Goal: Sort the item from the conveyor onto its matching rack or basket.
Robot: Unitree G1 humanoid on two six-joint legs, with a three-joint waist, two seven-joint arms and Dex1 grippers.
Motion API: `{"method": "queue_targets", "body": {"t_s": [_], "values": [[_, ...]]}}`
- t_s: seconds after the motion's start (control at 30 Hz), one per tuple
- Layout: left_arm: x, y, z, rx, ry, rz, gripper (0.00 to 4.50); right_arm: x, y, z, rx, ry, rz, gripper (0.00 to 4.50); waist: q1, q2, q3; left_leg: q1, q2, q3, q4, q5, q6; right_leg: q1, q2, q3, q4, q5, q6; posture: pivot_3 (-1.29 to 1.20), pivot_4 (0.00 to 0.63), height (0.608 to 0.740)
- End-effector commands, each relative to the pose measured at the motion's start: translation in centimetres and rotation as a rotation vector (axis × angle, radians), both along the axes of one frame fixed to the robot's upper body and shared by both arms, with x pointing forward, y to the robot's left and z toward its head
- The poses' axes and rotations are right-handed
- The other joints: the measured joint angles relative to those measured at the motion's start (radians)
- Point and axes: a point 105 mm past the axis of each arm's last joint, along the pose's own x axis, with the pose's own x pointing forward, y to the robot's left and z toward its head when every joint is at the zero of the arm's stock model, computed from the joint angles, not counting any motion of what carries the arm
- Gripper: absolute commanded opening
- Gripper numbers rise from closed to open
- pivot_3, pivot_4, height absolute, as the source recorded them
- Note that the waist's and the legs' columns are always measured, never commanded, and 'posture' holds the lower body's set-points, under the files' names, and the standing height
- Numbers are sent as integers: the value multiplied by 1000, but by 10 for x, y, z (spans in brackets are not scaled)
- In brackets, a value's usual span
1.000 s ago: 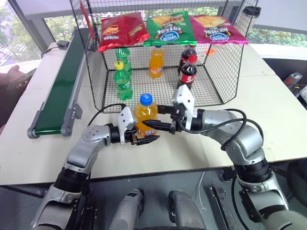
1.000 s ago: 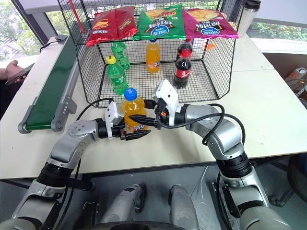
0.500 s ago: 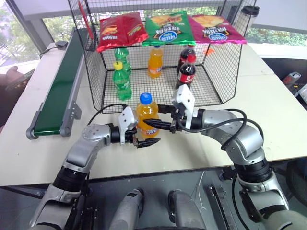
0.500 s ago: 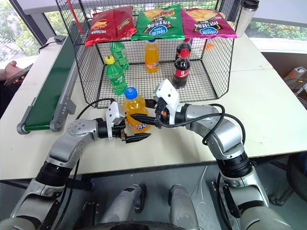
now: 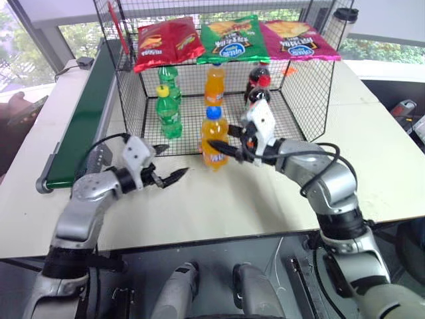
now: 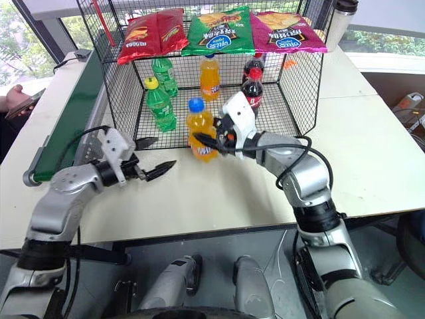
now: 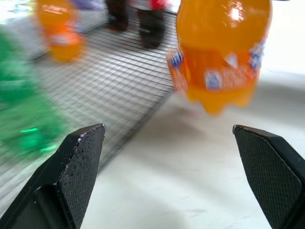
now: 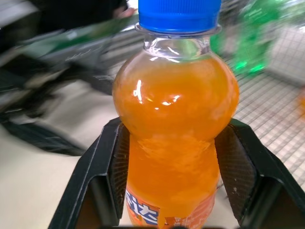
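So the orange soda bottle (image 5: pixel 214 136) with the blue cap is pinched in my right fingers (image 8: pixel 233 176), clamped on both sides of its body, upright and lifted off the tabletop (image 5: pixel 219 199) right at the open front of the black wire cage (image 5: pixel 302 100). My left fingers (image 7: pixel 81 162) are spread wide with nothing in them, off to the side near the green conveyor (image 5: pixel 83 126). Green, orange and cola bottles stand inside the cage, chip bags on top.
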Motion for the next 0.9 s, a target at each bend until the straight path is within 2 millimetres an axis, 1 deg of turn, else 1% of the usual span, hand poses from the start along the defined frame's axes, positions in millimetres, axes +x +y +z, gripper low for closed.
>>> {"method": "queue_targets", "body": {"t_s": [0.03,0.1,0.2,0.3,0.4,0.5,0.6,0.9], "values": [[-2,8,14,-51,-47,78,4462,10,-2,28,55,-119,-57,2060,3,0,0,0,0,0,0,0,0,0,0,0,0,0,0,0,150,739],[0,14,21,-101,-88,172,4462,23,-1,26,88,-101,-95,2060,3,0,0,0,0,0,0,0,0,0,1,0,0,0,0,0,150,739],[-7,17,29,-136,-124,264,4462,37,5,18,90,-103,-129,2060,0,0,0,0,0,0,1,0,0,0,2,0,0,3,3,0,150,739],[-11,18,31,-133,-134,293,4462,49,7,14,86,-113,-162,2060,-1,0,0,0,1,1,1,0,0,0,4,1,0,4,3,0,150,739],[-15,17,29,-125,-122,291,4462,61,5,15,96,-125,-208,2060,-1,0,0,1,2,2,1,1,-1,0,6,2,0,5,2,0,150,739],[-16,17,28,-116,-125,300,4462,68,4,15,100,-134,-228,2060,-1,0,0,1,4,2,1,1,-2,0,8,2,0,5,0,0,150,739],[-16,12,27,-124,-119,295,4462,75,3,15,103,-139,-246,2060,-1,0,0,1,5,2,1,1,-2,0,8,2,0,6,-1,0,150,739],[-13,8,27,-115,-122,277,4462,87,1,14,135,-142,-291,2060,-3,0,0,1,5,3,0,1,-2,0,9,3,0,6,-1,0,150,739]]}}
